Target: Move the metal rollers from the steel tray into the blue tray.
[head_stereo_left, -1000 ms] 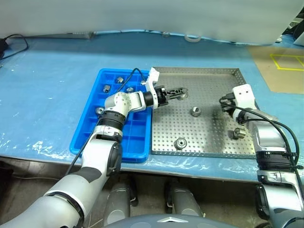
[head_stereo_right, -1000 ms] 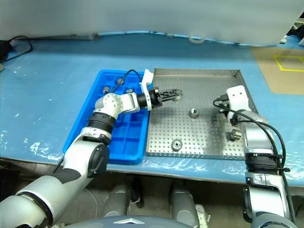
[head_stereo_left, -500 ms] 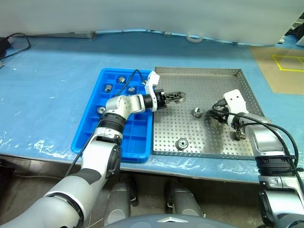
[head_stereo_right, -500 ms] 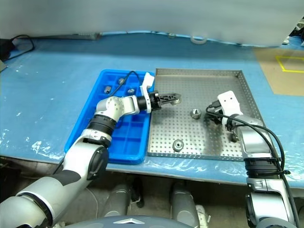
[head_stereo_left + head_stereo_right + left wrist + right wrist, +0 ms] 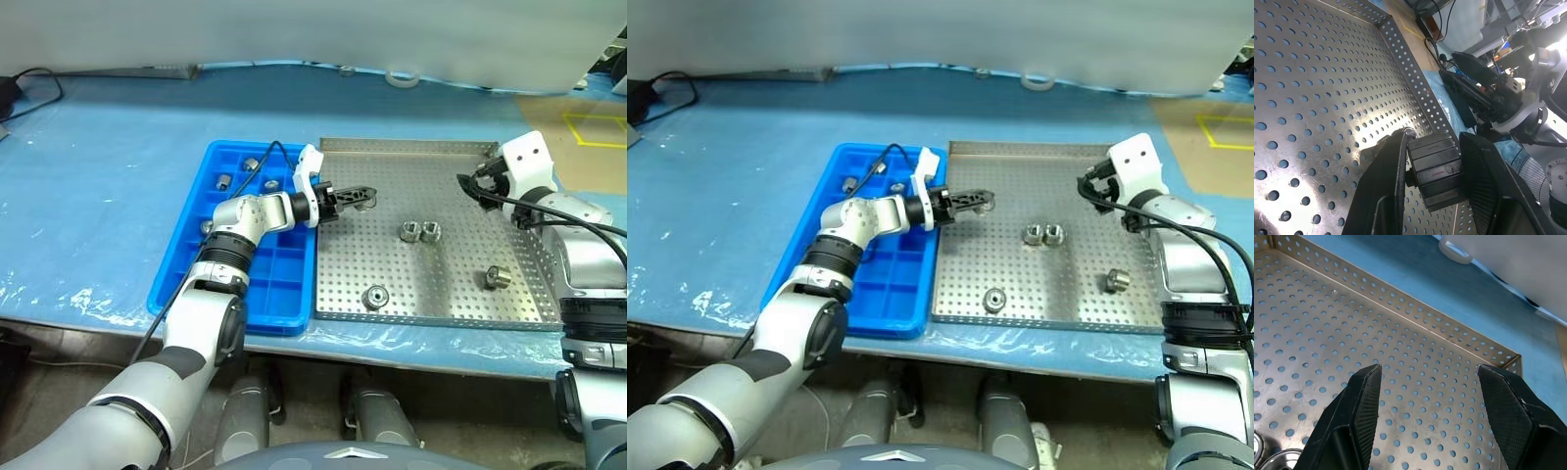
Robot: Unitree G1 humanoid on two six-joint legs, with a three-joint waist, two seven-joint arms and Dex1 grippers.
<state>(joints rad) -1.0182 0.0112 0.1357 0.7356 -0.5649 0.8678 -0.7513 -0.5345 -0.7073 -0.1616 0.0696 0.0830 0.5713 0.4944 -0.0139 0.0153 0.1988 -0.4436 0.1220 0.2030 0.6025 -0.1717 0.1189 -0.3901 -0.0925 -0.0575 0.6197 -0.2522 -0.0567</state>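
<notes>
i have the left gripper [image 5: 361, 197] clamped on one of the metal rollers [image 5: 1436, 167] over the steel tray [image 5: 421, 149] near its edge beside the blue tray [image 5: 184, 257], ready to carry across, while the right gripper [image 5: 1427, 396], fingers apart and empty, hovers above the steel tray's far right corner, clear of four rollers on its floor.

Table [image 5: 98, 196]: pale blue sheet over the top | blue tray [image 5: 186, 264] and steel tray [image 5: 451, 294] side by side, touching | white tape ring [image 5: 398, 77] at far edge | black cable [image 5: 29, 83] at far left corner
</notes>
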